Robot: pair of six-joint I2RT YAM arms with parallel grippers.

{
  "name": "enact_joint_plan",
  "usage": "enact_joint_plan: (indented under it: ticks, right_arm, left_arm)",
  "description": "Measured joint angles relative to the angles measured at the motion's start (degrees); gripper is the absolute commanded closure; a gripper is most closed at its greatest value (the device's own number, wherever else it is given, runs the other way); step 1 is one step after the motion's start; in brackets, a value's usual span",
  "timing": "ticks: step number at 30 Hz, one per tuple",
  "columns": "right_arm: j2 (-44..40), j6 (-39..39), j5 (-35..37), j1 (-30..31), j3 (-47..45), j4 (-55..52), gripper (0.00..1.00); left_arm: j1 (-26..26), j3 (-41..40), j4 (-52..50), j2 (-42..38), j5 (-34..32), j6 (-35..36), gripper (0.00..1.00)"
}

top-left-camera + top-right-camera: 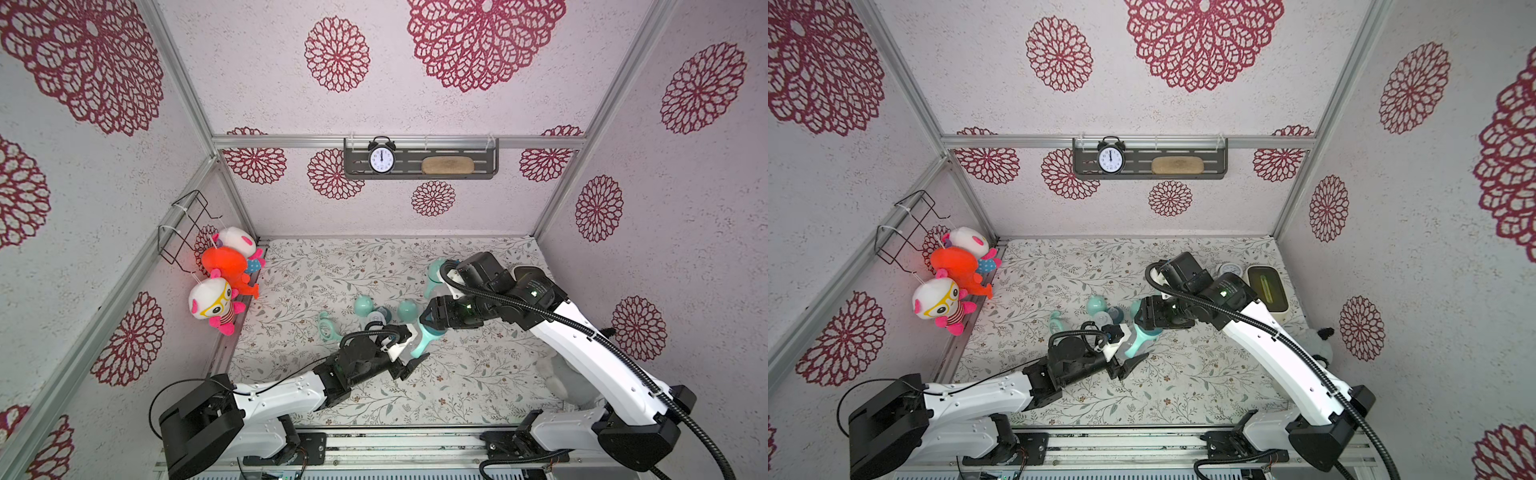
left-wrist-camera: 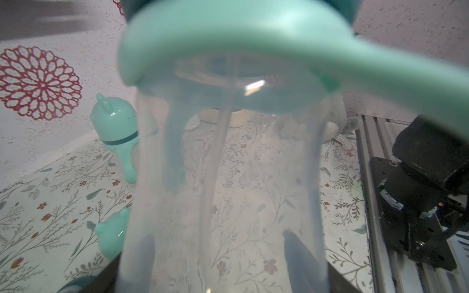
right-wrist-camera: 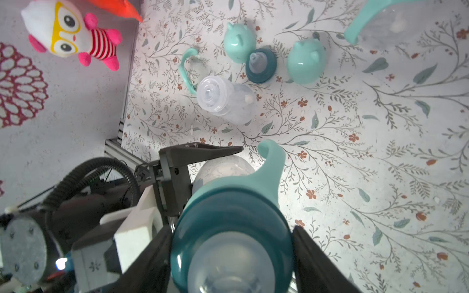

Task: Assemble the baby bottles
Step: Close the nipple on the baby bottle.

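The left gripper (image 1: 406,351) clamps the clear plastic baby bottle with mint-green handles (image 2: 228,177), tilted over the floral mat (image 1: 478,374). The right gripper (image 3: 231,253), jaws partly spread, presses both sides of that bottle's dark teal nipple collar (image 3: 228,215).

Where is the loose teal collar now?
In the right wrist view, the collar lies on the mat between two mint caps, beside a clear bottle.

free: mat (image 1: 478,382) front centre | obstacles: caps (image 3: 239,41), collar (image 3: 261,65), bare bottle (image 3: 223,101), loose handle (image 3: 186,68) clustered mid-mat
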Motion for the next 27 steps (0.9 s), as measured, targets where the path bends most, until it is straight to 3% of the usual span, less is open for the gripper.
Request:
enact_joint_plan:
  ticks: [3,10,16,27]
  right_arm:
    - [-0.07,6.14,0.83,-0.02,-0.35,-0.63,0.59]
    - [2.38,13.09,2.03,-0.02,3.1,-3.98,0.38]
    - [3.02,13.16,1.99,0.02,6.05,-5.35,0.21]
    - [3.02,8.85,-0.26,0.87,10.21,-6.21,0.14]
  left_arm:
    - [-0.74,0.0,1.29,1.29,-1.62,1.01,1.0]
    - [-1.18,0.0,3.52,2.6,-3.5,2.03,1.0]
    - [-1.18,0.02,6.1,2.71,-4.42,2.78,1.0]
    - [0.57,0.5,10.99,2.82,-2.19,1.27,1.0]
